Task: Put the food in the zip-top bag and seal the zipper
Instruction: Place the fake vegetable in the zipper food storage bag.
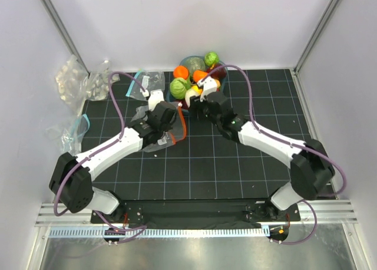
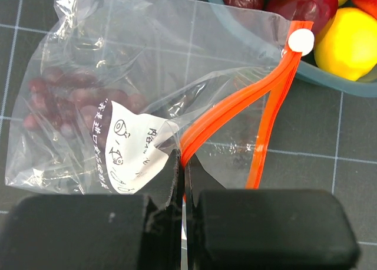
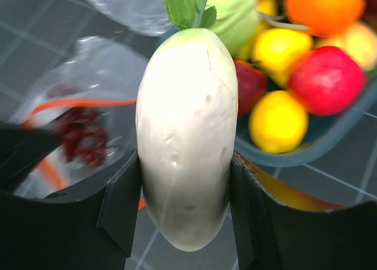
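Note:
The clear zip-top bag lies on the black mat with purple grapes inside. My left gripper is shut on its orange-red zipper strip, holding one lip up; the white slider sits at the strip's far end. My right gripper is shut on the white oblong vegetable with green leaves, held above the front part of the bowl. In the top view the left gripper and right gripper stand close together by the bag.
A blue bowl behind the grippers holds a green cabbage, oranges, lemons and a red apple. Other clear bags with teal strips lie at the back left, with more crumpled plastic by the left wall.

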Motion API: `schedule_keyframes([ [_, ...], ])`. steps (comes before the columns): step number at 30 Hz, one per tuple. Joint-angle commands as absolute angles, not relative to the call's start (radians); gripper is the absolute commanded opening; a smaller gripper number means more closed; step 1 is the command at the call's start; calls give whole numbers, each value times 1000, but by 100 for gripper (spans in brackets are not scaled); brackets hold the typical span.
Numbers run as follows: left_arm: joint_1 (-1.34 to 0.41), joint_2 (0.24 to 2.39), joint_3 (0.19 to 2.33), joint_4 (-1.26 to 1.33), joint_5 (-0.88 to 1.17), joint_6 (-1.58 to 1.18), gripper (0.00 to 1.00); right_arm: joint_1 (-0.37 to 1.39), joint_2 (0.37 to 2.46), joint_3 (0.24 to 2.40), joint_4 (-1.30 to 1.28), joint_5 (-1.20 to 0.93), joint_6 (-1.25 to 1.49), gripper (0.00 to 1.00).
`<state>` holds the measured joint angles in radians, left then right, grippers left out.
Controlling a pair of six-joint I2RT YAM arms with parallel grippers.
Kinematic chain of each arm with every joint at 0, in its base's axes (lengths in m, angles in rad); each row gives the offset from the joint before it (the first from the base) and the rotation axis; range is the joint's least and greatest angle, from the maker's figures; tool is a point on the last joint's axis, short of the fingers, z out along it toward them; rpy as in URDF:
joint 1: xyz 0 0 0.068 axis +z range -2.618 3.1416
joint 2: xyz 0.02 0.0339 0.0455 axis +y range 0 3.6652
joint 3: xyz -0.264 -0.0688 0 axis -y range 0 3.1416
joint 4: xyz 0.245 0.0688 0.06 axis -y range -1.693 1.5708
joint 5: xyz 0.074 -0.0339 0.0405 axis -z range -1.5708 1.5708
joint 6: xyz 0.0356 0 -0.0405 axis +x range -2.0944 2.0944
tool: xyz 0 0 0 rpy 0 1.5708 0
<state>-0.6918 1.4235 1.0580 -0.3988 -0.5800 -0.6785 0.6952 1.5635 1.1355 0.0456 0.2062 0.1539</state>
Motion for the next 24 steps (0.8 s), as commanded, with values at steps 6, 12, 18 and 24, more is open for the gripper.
schedule_keyframes([
  [6,-696,1367,1052,-342,-548,-724,0,721,1428,853,469,19,198,40],
  [12,-695,1341,1054,-337,-473,-744,0,719,1482,684,911,-76,236,40],
  [18,-696,1342,1132,-367,-413,-735,0,719,1552,699,973,-201,239,42],
  [24,-703,1362,1257,-460,-362,-661,0,719,1575,700,1020,-235,236,42],
])
